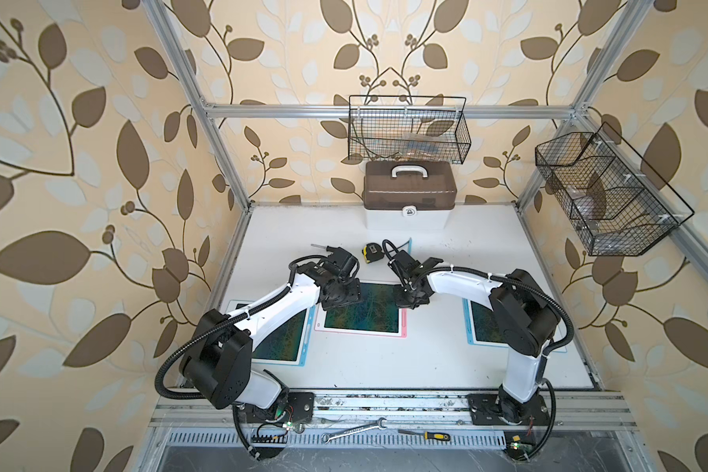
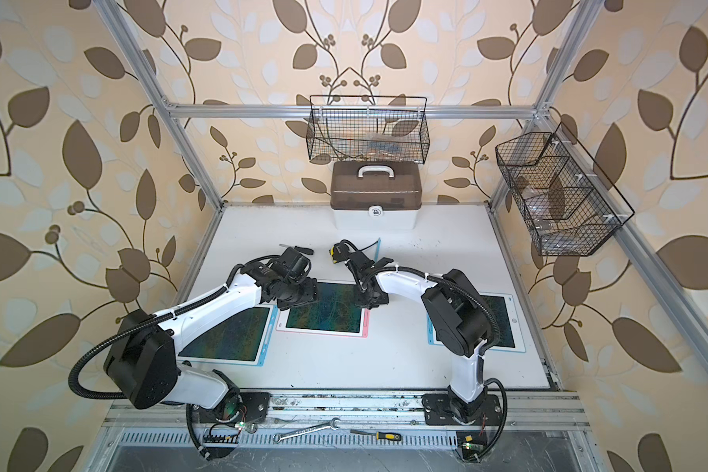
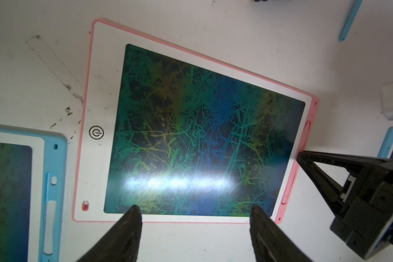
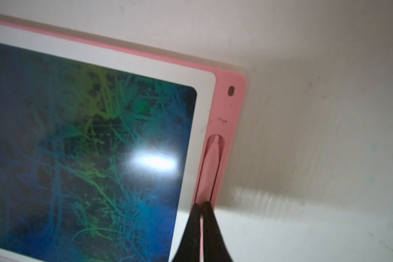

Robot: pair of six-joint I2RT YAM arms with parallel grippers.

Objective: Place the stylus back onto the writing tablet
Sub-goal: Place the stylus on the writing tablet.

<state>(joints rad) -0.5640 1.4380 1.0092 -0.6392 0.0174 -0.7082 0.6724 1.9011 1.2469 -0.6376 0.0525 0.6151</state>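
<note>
1. A blue-framed tablet (image 1: pixel 285 337) lies flat at the left of the white table (image 1: pixel 344 370), partly under the left arm.
2. The left gripper (image 3: pixel 195 209) hangs over the near edge of the pink writing tablet (image 1: pixel 362 312). Its fingers (image 3: pixel 132 224) are spread wide and hold nothing. In the left wrist view both tips sit over the tablet's white border.
3. The pink writing tablet lies flat in the middle of the table, between the two blue ones. Its dark screen is covered in green and blue scribbles.
4. The pink stylus (image 4: pixel 211 158) lies in the groove along the tablet's right edge, with its pointed end in the rounded end of the slot. I cannot tell whether it is fully seated.
5. The right gripper (image 4: pixel 201 205) comes down on the stylus in the groove. Its fingers (image 4: pixel 194 217) are drawn almost together, with only a thin pink sliver showing between them. The gap is narrower than the stylus, so the tips rest on it instead of clasping it.
6. A second blue-framed tablet (image 1: pixel 481 323) lies at the right, mostly hidden by the right arm.
</note>
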